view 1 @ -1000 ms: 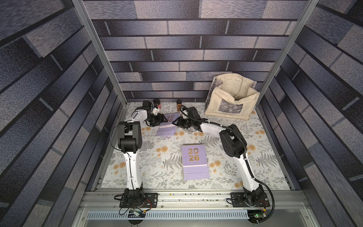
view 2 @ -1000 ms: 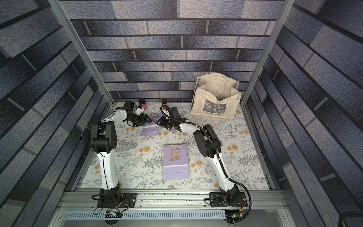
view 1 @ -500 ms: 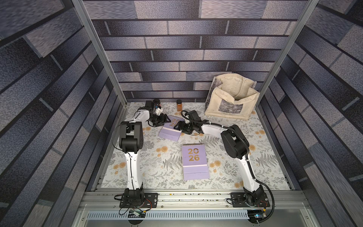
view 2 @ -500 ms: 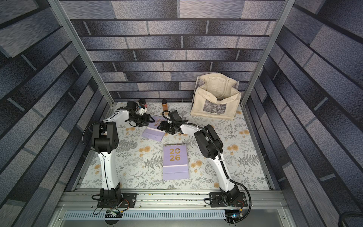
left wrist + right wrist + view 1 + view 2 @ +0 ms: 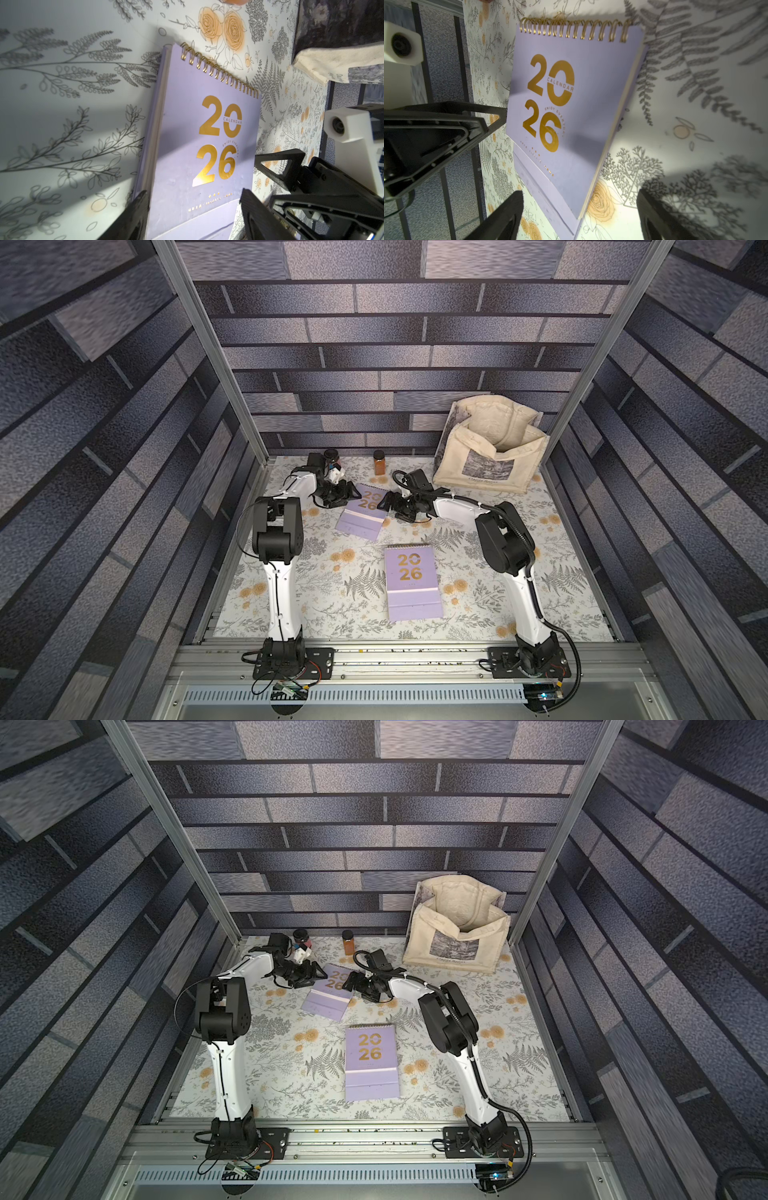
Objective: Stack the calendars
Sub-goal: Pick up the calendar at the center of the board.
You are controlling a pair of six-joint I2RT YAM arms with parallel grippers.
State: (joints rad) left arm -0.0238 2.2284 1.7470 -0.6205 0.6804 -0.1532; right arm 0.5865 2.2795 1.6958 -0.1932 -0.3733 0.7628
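Two lavender calendars with gold "2026" covers show. One lies flat near the table's middle (image 5: 411, 580) (image 5: 371, 1060). The other lies askew farther back (image 5: 360, 514) (image 5: 328, 998), between the two arms. My left gripper (image 5: 350, 494) (image 5: 193, 207) is at its far-left edge, open, and its fingers (image 5: 137, 216) hover over the cover (image 5: 197, 135) without pinching it. My right gripper (image 5: 385, 506) (image 5: 579, 207) is at that calendar's right edge, open wide. A corner of the calendar (image 5: 571, 104) lies between its fingers (image 5: 508, 214), untouched.
A cream tote bag (image 5: 490, 452) stands open at the back right. An orange spice jar (image 5: 379, 462) and a dark jar (image 5: 331, 456) stand against the back wall, close behind the grippers. Side walls close in the floral table (image 5: 519, 597).
The right gripper has opened and let go of the far calendar, which has settled onto the table slightly nearer the front. The left gripper's opening is unchanged.
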